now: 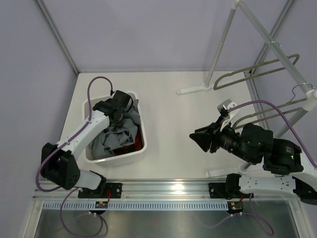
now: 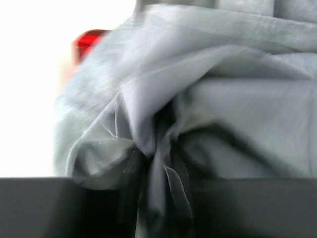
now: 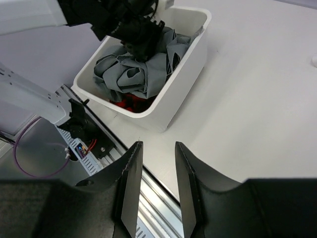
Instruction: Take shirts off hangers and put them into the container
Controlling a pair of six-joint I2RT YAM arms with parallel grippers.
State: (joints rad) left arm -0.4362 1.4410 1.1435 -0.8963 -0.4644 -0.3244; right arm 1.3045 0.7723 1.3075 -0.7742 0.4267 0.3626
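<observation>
Closest to the lens in the left wrist view is the grey shirt [image 2: 223,99]. Its crumpled folds fill nearly the whole picture and gather into a tight bunch that runs down into the dark, blurred body of the left hand [image 1: 120,111] along the bottom edge. Whether that hand is pinching the bunch or standing loose around it I cannot tell, as the blur hides the fingers.

From above, the left hand points down into the far end of the basket [image 1: 111,159] and is pressed against the top of the grey shirt. The shirt lies heaped inside and fills most of the basket. Under the grey cloth, on the basket's near right side, a patch of the red plaid shirt [image 1: 140,143] shows against the wall. The basket stands on the left part of the worktop [image 1: 173,158].

The right hand [image 3: 157,146] hangs above the worktop, well apart from the basket and to its right, pointing toward it. Its two fingers stand spread and grip nothing; only the worktop's near edge shows between them. Beyond it, at the far right, the far hanger [image 1: 257,69] and the near hanger [image 1: 270,111] hang by their hooks from the slanted white rack pole [image 1: 292,68], well apart from both shirts.
</observation>
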